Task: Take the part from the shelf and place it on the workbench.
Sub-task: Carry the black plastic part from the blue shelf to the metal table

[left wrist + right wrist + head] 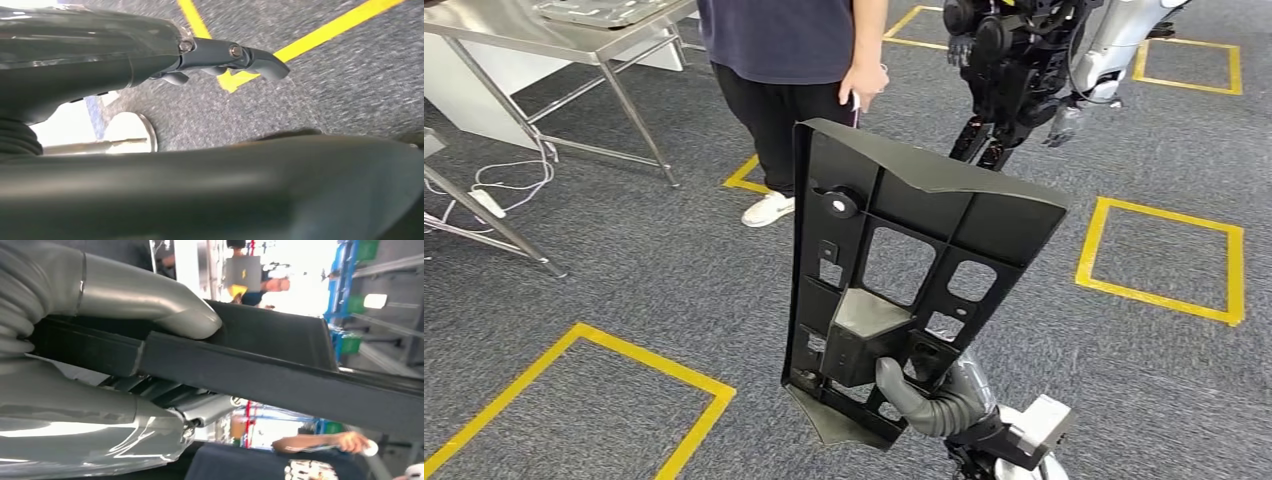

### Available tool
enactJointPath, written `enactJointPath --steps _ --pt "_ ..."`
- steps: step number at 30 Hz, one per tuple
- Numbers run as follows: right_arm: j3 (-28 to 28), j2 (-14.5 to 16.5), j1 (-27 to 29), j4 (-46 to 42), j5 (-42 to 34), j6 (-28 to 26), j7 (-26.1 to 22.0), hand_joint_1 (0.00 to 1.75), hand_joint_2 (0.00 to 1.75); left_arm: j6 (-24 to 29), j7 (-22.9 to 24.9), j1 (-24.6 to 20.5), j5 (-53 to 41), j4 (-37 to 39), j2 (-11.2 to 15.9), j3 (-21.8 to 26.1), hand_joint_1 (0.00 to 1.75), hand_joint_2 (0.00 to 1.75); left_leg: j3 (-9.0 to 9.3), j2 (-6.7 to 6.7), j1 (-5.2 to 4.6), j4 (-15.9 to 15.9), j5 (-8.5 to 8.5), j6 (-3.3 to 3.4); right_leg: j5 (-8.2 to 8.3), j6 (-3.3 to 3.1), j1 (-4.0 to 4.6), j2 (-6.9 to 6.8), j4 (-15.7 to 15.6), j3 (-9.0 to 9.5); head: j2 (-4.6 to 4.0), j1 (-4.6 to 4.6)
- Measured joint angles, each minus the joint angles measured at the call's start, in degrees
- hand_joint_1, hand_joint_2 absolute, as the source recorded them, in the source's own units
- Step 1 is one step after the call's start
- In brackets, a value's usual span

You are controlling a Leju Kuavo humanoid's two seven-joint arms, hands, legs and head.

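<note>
One hand, the right hand (929, 400), grips the black part (904, 270) upright; left hand (220, 57) seemingly empty.

The floor (624, 270) is covered with a grey carpet. Yellow tape (1164, 255) makes square outlines on it: one at the near left, one at the right, one at the far right, and part of another behind the person (794, 90). At the far left stands a metal table (544, 40) with thin steel legs, and a white cable (509, 180) lies on the carpet under it. The person, in dark shirt, black trousers and white shoes, stands at the far centre. Light is even and bright.
</note>
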Motion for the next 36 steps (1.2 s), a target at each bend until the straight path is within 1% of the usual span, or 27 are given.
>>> enactJointPath --steps 2,3,4,5,6,7,8,9,11,13,15,17,18,19,20,21,22,24,25,26,28,29,31,32,34,35,36 --pt "-0.1 0.1 0.1 0.0 0.0 0.0 0.0 1.75 1.75 0.0 0.0 -0.2 0.0 0.0 0.0 0.0 0.0 1.75 -3.14 3.24 0.11 6.3 -3.19 -0.6 -0.25 -0.41 0.05 -1.87 -0.1 0.27 0.0 -0.04" --pt "-0.1 0.1 0.2 0.0 0.0 0.0 0.0 1.75 1.75 0.0 0.0 -0.2 -0.1 0.0 0.0 0.0 0.0 1.75 -5.0 3.94 0.27 10.0 -4.54 -0.83 -0.41 -0.5 0.1 -2.83 0.0 0.37 0.0 -0.04" --pt "-0.1 0.1 0.3 0.0 0.0 0.0 0.0 1.75 1.75 0.0 0.0 -0.1 -0.1 0.0 0.0 0.0 0.0 1.75 -6.31 4.26 0.4 12.4 -5.08 -1.01 -0.59 -0.51 0.12 -3.74 0.0 0.49 0.0 -0.03" --pt "-0.1 0.1 0.4 0.0 0.0 0.0 0.0 1.75 1.75 0.0 0.1 0.0 -0.1 0.0 0.0 0.0 0.0 1.75 -6.61 4.44 0.49 12.9 -4.54 -1.11 -0.8 -0.46 0.12 -4.57 0.0 0.68 0.0 -0.03" --pt "-0.1 0.1 0.4 0.0 0.0 0.0 0.0 1.75 1.75 0.0 0.1 0.1 -0.1 0.0 0.0 0.0 0.0 1.75 -5.73 4.67 0.55 11.1 -3.01 -1.11 -1.03 -0.37 0.12 -5.32 0.0 0.96 0.0 -0.03" --pt "-0.1 0.2 0.4 0.0 0.0 0.0 0.0 1.75 1.75 0.0 0.1 0.2 -0.1 0.0 0.0 0.0 0.0 1.75 -3.95 5.16 0.55 7.5 -0.89 -0.99 -1.3 -0.24 0.13 -6.01 0.0 1.34 0.0 -0.03" --pt "-0.1 0.2 0.3 0.0 0.0 0.0 0.0 1.75 1.75 0.0 0.1 0.2 -0.1 0.0 0.0 0.0 0.0 1.75 -1.99 6.34 0.35 3.8 0.71 -0.73 -1.57 -0.06 0.16 -6.63 -0.1 1.71 0.0 -0.03" --pt "-0.2 0.2 0.3 0.0 0.0 0.0 0.0 1.75 1.75 0.0 0.1 0.1 -0.1 0.0 0.0 0.0 0.0 1.75 -0.45 7.53 0.04 0.7 1.7 -0.35 -1.83 0.18 0.25 -7.16 0.0 1.98 0.0 -0.03" --pt "-0.2 0.3 0.3 0.0 0.0 0.0 0.0 1.75 1.75 0.0 0.1 0.0 -0.1 0.0 0.0 0.0 0.0 1.75 0.65 9.03 -0.63 -1.6 1.75 0.35 -2.21 0.71 0.43 -8.16 -0.1 2.34 0.0 -0.02" --pt "-0.3 0.3 0.3 0.0 -0.1 0.0 0.1 1.75 1.75 0.0 0.2 0.2 -0.1 0.0 0.0 0.0 0.0 1.75 0.81 8.17 -0.76 -2.1 1.71 0.93 -2.57 1.33 0.38 -8.93 -0.3 2.92 0.0 -0.02" --pt "-0.3 0.4 0.1 0.0 -0.1 0.0 0.1 1.75 1.75 0.0 0.3 0.3 -0.1 0.0 0.0 0.0 0.0 1.75 1.32 7.1 -0.45 -2.7 1.85 1.52 -3.96 1.81 0.22 -6.95 1.1 2.83 0.0 -0.01" --pt "-0.3 0.4 0.3 -0.1 -0.1 0.0 0.1 1.75 1.75 0.0 0.3 0.1 -0.1 0.0 0.0 0.0 0.0 1.75 1.59 5.95 -0.21 -2.9 1.89 1.91 -7.04 1.9 0.16 -3.74 7.1 -0.05 0.0 0.03" --pt "-0.4 0.3 0.4 0.0 -0.1 0.0 0.1 1.75 1.75 0.0 0.3 0.0 -0.1 0.0 0.0 0.0 0.0 1.75 1.63 5.26 -0.19 -2.9 1.86 2.03 -8.48 1.9 0.2 -2.95 11.0 -2.27 0.0 0.05" --pt "-0.4 0.3 0.6 0.0 -0.1 0.0 0.1 1.75 1.75 0.0 0.3 0.0 -0.1 0.0 0.0 0.0 0.0 1.75 1.68 4.52 -0.19 -2.9 1.81 2.1 -9.1 1.92 0.23 -2.65 14.1 -4.17 0.0 0.05" --pt "-0.4 0.2 0.7 0.0 -0.1 0.0 0.1 1.75 1.75 0.0 0.3 0.0 -0.1 0.0 0.0 0.0 0.0 1.75 1.76 3.72 -0.2 -2.9 1.77 2.13 -8.6 1.92 0.27 -2.53 15.4 -5.3 0.0 0.05" --pt "-0.4 0.2 0.7 0.0 -0.1 0.0 0.1 1.75 1.75 0.0 0.3 0.0 -0.1 0.0 0.0 0.0 0.0 1.75 1.91 2.91 -0.18 -2.9 1.72 2.11 -6.87 1.89 0.27 -2.41 14.2 -5.29 0.0 0.05" --pt "-0.4 0.2 0.7 0.0 -0.1 0.0 0.1 1.75 1.75 0.0 0.3 0.0 -0.1 0.0 0.0 0.0 0.0 1.75 2.1 2.07 -0.15 -2.9 1.62 2.04 -4.33 1.83 0.25 -1.98 10.9 -4.28 0.0 0.05" --pt "-0.5 0.2 0.7 0.0 -0.1 0.0 0.1 1.75 1.75 -0.1 0.3 0.0 -0.1 0.0 -0.1 0.0 0.0 1.75 2.3 0.46 -0.1 -2.7 1.33 1.68 -0.49 1.67 0.06 0.46 3.6 -1.55 0.0 0.05" --pt "-0.6 0.2 0.7 0.0 -0.1 0.0 0.1 1.75 1.75 -0.1 0.3 -0.1 -0.1 0.0 -0.1 0.0 0.0 1.75 2.2 -0.22 -0.07 -2.5 1.25 1.41 0.23 1.59 0.01 1.55 1.3 -0.68 0.0 0.04" --pt "-0.7 0.2 0.7 0.0 -0.1 0.0 0.1 1.75 1.75 -0.1 0.3 -0.1 -0.1 0.0 -0.1 0.0 0.0 1.75 2.02 -0.83 0.0 -2.5 1.23 1.15 0.14 1.45 0.03 2.19 0.4 -0.32 0.0 0.03" --pt "-0.8 0.2 0.7 0.0 -0.1 0.0 0.1 1.75 1.75 -0.3 0.3 0.0 -0.1 0.0 -0.1 0.0 0.0 1.75 1.76 -1.68 0.19 -2.4 1.22 0.64 0.02 0.97 0.14 1.33 0.1 -0.11 0.0 0.01" --pt "-0.9 0.2 0.6 0.0 -0.1 0.0 0.1 1.75 1.75 -0.4 0.4 0.1 -0.1 0.0 -0.1 0.0 0.0 1.75 1.63 -1.07 0.18 -2.1 0.93 0.39 0.0 0.64 0.1 0.68 0.0 0.03 0.0 -0.01" --pt "-1.0 0.3 0.5 -0.1 -0.2 0.0 0.1 1.75 1.75 -0.5 0.6 0.1 -0.1 0.0 -0.1 0.0 0.0 1.75 0.13 1.65 0.13 1.1 -1.08 -0.21 -0.09 0.01 -0.05 -0.91 -0.2 0.35 0.0 -0.04" --pt "-1.0 0.4 0.6 -0.1 -0.2 0.1 0.1 1.75 1.75 -0.5 0.6 0.0 -0.1 0.0 -0.1 0.0 0.0 1.75 -1.47 3.13 0.15 4.3 -2.69 -0.52 -0.24 -0.2 -0.02 -1.73 -0.2 0.47 0.0 -0.06" --pt "-1.0 0.4 0.8 -0.1 -0.2 0.1 0.1 1.75 1.75 -0.5 0.7 -0.1 -0.1 0.0 -0.1 0.0 0.0 1.75 -5.16 4.17 0.43 11.3 -5.3 -0.99 -0.57 -0.33 0.03 -3.45 -0.2 0.66 0.0 -0.05" --pt "-1.0 0.4 0.8 -0.1 -0.1 0.2 0.1 1.75 1.75 -0.5 0.7 -0.1 -0.1 0.0 -0.1 0.0 0.0 1.75 -6.1 4.32 0.54 12.9 -5.31 -1.13 -0.76 -0.28 0.03 -4.25 -0.2 0.82 0.0 -0.05" --pt "-1.0 0.4 0.8 -0.1 -0.1 0.2 0.1 1.75 1.75 -0.5 0.7 0.0 -0.1 0.0 -0.1 0.0 0.0 1.75 -5.92 4.52 0.62 12.3 -4.19 -1.18 -1.0 -0.2 0.03 -5.02 -0.2 1.08 0.0 -0.05"
